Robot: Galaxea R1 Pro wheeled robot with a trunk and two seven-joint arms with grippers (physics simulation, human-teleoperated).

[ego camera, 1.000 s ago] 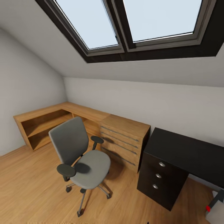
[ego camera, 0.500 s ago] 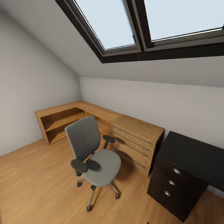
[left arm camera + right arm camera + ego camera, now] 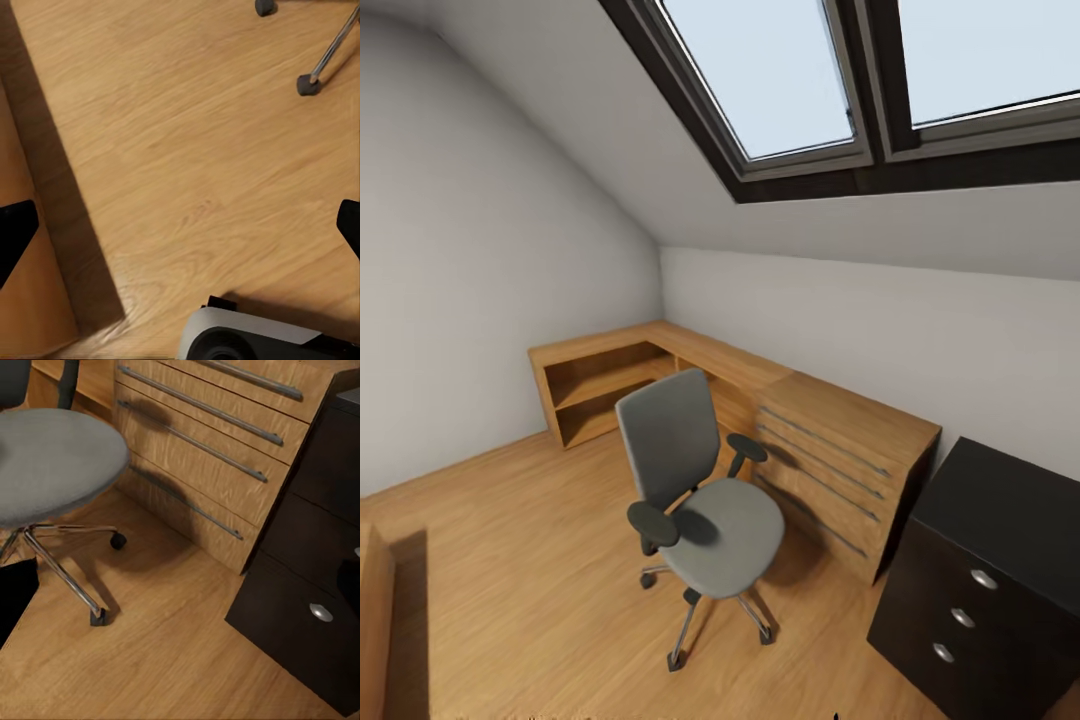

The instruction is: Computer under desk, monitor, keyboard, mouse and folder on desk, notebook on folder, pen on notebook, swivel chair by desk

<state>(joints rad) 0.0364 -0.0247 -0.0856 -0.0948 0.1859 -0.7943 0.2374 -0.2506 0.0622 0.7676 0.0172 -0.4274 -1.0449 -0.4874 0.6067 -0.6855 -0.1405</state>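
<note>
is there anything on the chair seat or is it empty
Empty. The chair stands upright on the wood floor, and its grey seat shows bare fabric with no folder or anything else lying on it.

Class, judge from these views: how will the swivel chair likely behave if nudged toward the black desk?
The swivel chair stands on castors on smooth wood floor, so it will probably roll easily. Its seat sits on one central post, so an off-centre push may spin it. Its tall back suggests a high push could tip it.
</note>
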